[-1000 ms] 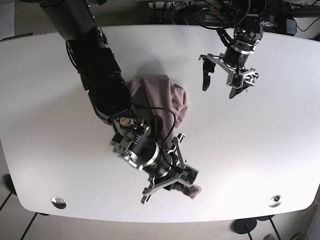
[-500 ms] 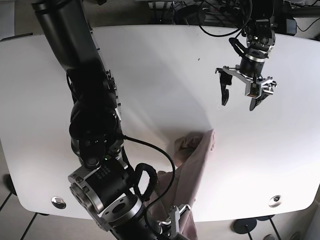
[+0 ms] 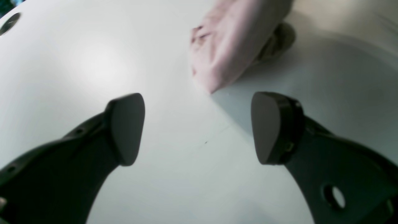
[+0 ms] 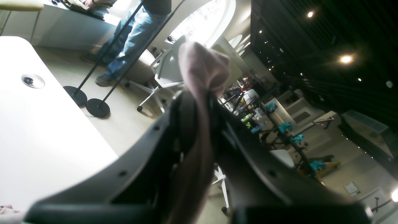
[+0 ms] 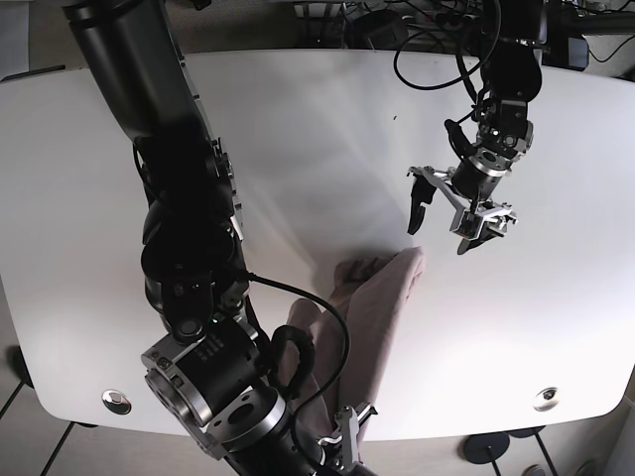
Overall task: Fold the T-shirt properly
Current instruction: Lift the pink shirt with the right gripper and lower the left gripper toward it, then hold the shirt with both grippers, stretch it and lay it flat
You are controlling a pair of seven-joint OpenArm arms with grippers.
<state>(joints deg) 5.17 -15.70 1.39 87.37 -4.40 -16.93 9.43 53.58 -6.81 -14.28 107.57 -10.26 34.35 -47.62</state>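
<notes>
A: Start with the left wrist view. What's there?

B: The left end effector (image 3: 199, 129) is spread wide, its two dark pads well apart with bare white counter (image 3: 93, 62) between them. Nothing is held. Beyond the pads, toward the far right, lies a bunched end of the pink T-shirt (image 3: 233, 43), its tip resting on the counter and apart from both pads.

A: And the right wrist view?

B: The right end effector (image 4: 199, 124) is pressed together on the T-shirt (image 4: 199, 81). A fold of pink cloth runs up between the black fingers and bulges out past their tips. To the left is the counter's (image 4: 37, 130) edge with a round metal fitting (image 4: 32, 81) set into it. Behind, blurred, are a person in jeans (image 4: 133, 34), a white chair (image 4: 169, 74) and black stand bases (image 4: 87, 101) on the floor.

A: Now the base view.

B: The T-shirt (image 5: 382, 307) stretches as a long pink band from the middle of the counter (image 5: 317, 119) down to the near edge, where the right arm's (image 5: 179, 248) end effector (image 5: 342, 441) pinches its lower end. The upper end lies crumpled on the counter. The left end effector (image 5: 461, 213) hangs just to the right of and beyond that upper end, fingers spread, not touching the cloth.
</notes>
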